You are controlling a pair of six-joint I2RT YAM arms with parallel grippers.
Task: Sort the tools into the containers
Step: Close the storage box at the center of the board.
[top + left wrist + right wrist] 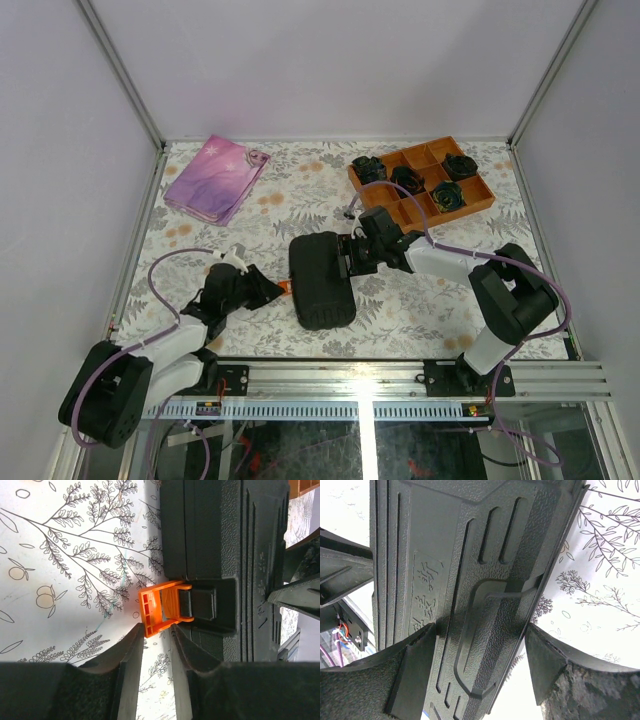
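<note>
Two grippers at the closed tool case [320,285]
Left gripper [156,628], narrowed, grip unclear, should pull orange latch [162,605] squarely; right gripper [480,630] straddles wide, bracing, contact unclear.

Closed black case [320,280] flat, centre — right gripper [352,255] on its right edge, left gripper [272,291] at the left edge by the orange tab [287,288]. Pink pouch [215,178] back left, orange tray [416,157] of black bundles [447,197] back right.
</note>
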